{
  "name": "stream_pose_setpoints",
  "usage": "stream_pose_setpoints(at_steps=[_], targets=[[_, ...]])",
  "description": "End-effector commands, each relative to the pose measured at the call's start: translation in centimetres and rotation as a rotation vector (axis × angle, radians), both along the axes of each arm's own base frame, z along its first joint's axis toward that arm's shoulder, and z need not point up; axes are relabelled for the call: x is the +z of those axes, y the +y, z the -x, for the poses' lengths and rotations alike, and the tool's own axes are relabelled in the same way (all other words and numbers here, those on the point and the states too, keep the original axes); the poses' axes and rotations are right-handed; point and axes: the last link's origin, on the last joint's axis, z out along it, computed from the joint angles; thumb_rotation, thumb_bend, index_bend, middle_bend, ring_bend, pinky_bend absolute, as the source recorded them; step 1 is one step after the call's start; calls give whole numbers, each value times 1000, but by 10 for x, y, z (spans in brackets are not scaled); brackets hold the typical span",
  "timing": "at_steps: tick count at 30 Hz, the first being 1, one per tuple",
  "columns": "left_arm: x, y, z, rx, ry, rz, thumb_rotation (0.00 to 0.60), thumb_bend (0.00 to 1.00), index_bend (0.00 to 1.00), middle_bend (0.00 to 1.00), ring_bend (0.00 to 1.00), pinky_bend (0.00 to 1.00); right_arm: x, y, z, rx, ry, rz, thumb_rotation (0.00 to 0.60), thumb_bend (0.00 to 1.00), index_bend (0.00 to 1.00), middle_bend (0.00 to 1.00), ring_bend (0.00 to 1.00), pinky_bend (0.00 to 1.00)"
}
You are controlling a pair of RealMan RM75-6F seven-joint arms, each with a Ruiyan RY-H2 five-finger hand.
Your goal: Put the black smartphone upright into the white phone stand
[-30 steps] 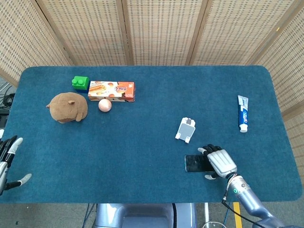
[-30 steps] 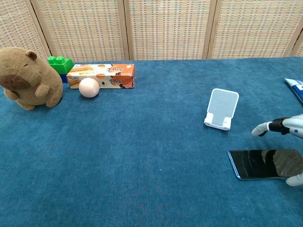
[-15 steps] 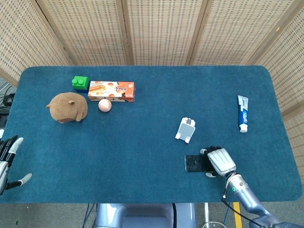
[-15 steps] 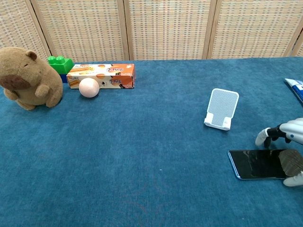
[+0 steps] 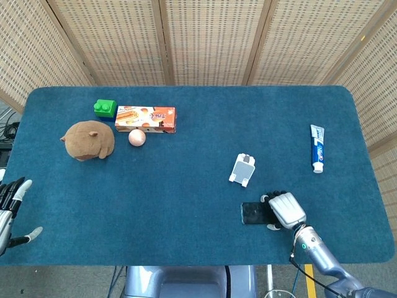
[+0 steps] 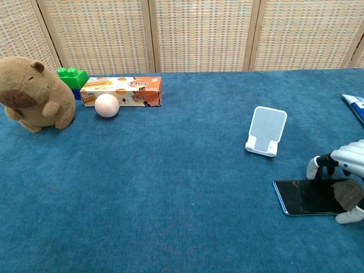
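The black smartphone lies flat, screen up, on the blue table cover near the front right. My right hand arches over its right end. The fingertips come down by its far edge and the thumb sits by its near edge, and the phone is not lifted. The white phone stand stands empty just behind and to the left of the phone. My left hand hangs at the table's left front edge with its fingers spread and nothing in them.
A brown plush animal, a green block, an orange box and a pink ball sit at the back left. A toothpaste tube lies at the right. Wicker screens stand behind the table.
My right hand has sunk lower over the phone's right end, and its fingers have curled down towards the far edge. The phone and the left hand have stayed put.
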Motion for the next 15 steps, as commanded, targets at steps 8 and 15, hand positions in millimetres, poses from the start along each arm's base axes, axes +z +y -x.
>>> stream_pose_setpoints(at_steps=[8,15], targets=[[0,0,0,1,1,0,600,0,0,0,0,0,15,4,-6,89,-91,6,600,517,426,524,470,516],[1,0,0,0,-2,1,600,0,0,0,0,0,41,1,-25,221,-76,74,600,517,426,524,470,516]])
